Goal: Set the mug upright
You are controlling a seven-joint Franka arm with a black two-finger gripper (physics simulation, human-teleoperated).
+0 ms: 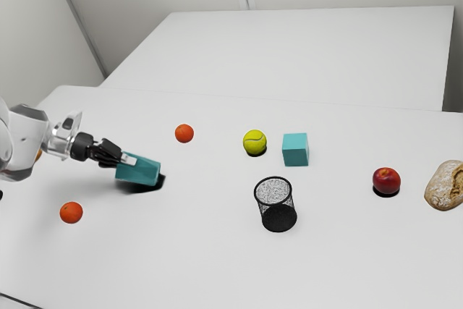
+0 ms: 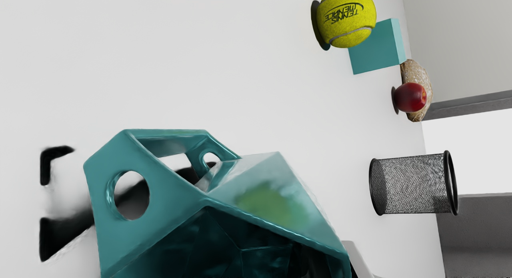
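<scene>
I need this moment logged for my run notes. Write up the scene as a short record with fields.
task: mug not yet upright
mug: teal, tipped, mouth toward the arm
arm: extended to the mug
tennis ball: beside the teal cube
mesh basket: black, standing upright
red fruit: between cube and bread
oranges: two in plain sight, a third partly hidden by the arm

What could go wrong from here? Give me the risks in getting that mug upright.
The mug is tipped well over, its mouth toward the arm, and the end effector is at the mouth end, so it may slip or swing as it turns. The round orange fruits on either side could roll if bumped.
</scene>
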